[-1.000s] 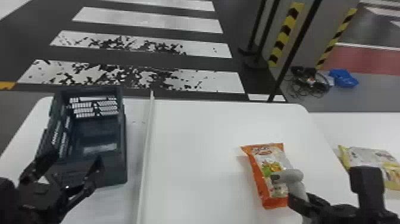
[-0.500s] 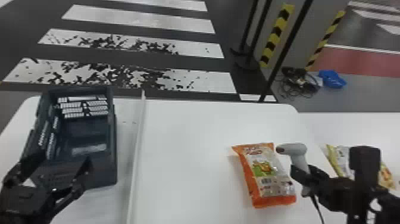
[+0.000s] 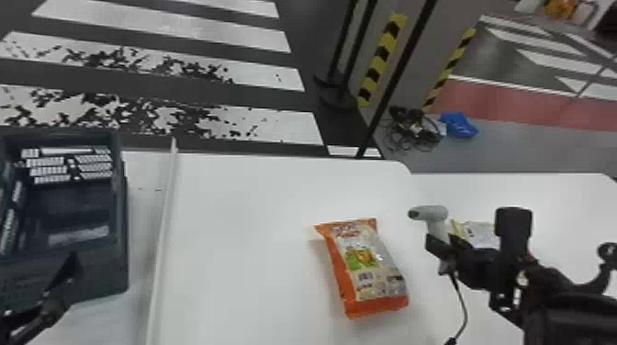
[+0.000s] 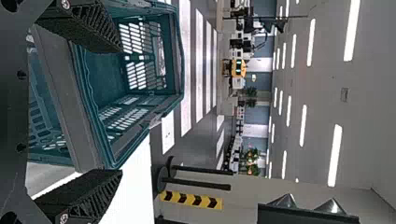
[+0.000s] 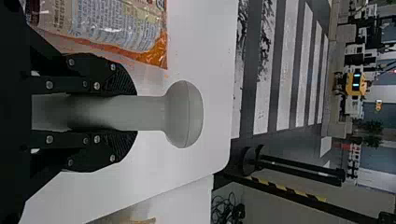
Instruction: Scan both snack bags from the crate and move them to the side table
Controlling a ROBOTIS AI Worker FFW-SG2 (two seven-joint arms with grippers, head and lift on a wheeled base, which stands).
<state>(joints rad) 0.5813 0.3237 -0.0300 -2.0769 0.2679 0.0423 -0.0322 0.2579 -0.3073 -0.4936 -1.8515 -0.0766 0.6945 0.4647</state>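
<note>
Right gripper's [image 3: 437,241] fingers pinch the scanner [image 3: 429,212] near the orange snack bag [image 3: 369,264] — left gripper's [image 3: 53,305] stand apart, seemingly by the crate [image 3: 98,275].

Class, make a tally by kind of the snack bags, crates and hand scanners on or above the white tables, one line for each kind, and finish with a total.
Snack bags: 2
Crate: 1
Hand scanner: 1
Total: 4
</note>
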